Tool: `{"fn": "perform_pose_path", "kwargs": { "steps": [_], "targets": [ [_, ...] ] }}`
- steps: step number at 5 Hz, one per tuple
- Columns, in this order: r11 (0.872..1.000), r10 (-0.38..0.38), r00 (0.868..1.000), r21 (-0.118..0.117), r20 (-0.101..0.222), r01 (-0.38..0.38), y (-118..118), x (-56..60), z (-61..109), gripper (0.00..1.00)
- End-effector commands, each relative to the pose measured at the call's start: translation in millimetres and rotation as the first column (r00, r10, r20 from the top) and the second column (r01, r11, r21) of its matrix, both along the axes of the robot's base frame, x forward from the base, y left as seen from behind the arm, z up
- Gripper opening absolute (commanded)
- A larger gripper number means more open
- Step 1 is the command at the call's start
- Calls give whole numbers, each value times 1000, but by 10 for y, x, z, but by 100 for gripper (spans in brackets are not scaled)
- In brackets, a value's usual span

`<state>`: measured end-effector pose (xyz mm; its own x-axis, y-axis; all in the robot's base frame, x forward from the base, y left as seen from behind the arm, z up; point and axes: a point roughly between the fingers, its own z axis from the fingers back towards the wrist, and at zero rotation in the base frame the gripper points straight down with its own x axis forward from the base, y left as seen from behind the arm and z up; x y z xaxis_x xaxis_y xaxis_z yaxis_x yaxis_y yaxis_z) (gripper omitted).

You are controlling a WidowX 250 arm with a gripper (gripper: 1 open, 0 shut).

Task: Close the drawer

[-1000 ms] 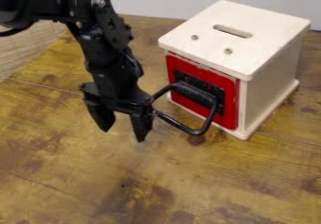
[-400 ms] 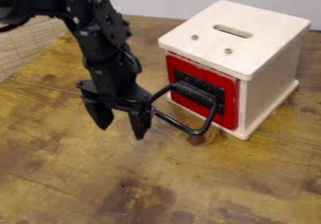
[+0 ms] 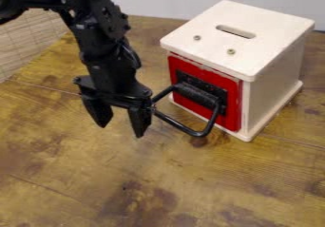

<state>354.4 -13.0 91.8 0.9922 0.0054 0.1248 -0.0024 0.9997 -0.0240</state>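
The cream wooden box stands at the right. Its glossy red drawer with a black front panel faces left and looks nearly flush with the box front. The large black loop handle sticks out toward the lower left. My black gripper hangs just left of the handle, fingers pointing down and spread apart, holding nothing. The right finger is close beside the handle's outer bar; contact cannot be told.
The wooden table extends to the front and left. A woven mat or basket edge lies at the far left. The box top has a slot.
My gripper has shifted slightly left and a little up from the handle over the last second. The drawer and box look unmoved.
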Motion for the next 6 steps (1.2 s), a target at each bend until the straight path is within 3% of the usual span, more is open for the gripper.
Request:
{"fn": "perform_pose_path", "kwargs": {
  "steps": [1, 3, 4, 6],
  "targets": [
    [1000, 25, 996, -2, 89, -25, 94, 28, 337, 100],
    [999, 32, 996, 0, 89, -32, 133, 4, 388, 100],
    [999, 42, 994, 6, 99, -43, 195, -38, 495, 100],
    [988, 136, 984, 51, 118, -143, 622, -305, 924, 100]
  ]
}}
